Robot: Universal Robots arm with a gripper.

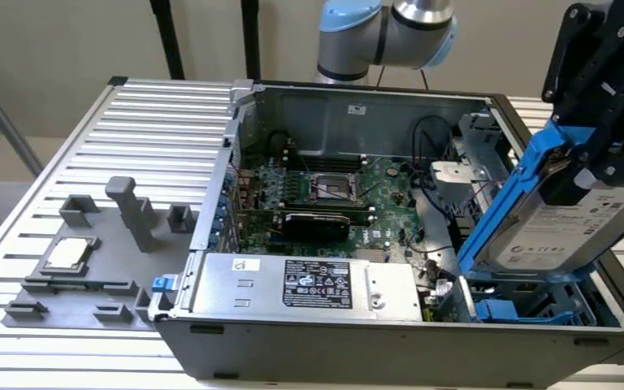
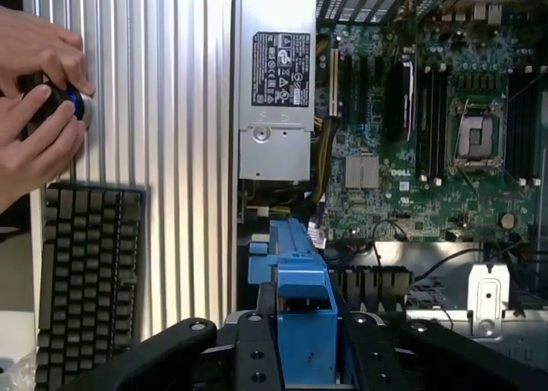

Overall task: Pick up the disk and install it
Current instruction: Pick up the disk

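Over the drive bay (image 1: 523, 307), at the near corner of the open computer case (image 1: 290, 349) on the exterior view's right, the gripper (image 1: 594, 166) has its jaws clamped on the disk (image 1: 551, 231). The disk hangs about upright, its lower end close to the bay. The pickup looks done; the disk is not yet seated.

Arm (image 1: 390, 34): joint at the exterior view's top. My gripper (image 1: 585, 180) hangs high at that view's right, pointing almost straight down, fingers clamped on both sides of the disk (image 1: 551, 236).

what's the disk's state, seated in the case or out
Out, not seated: the gripper holds the disk about upright over the open computer case, at the exterior view's right.
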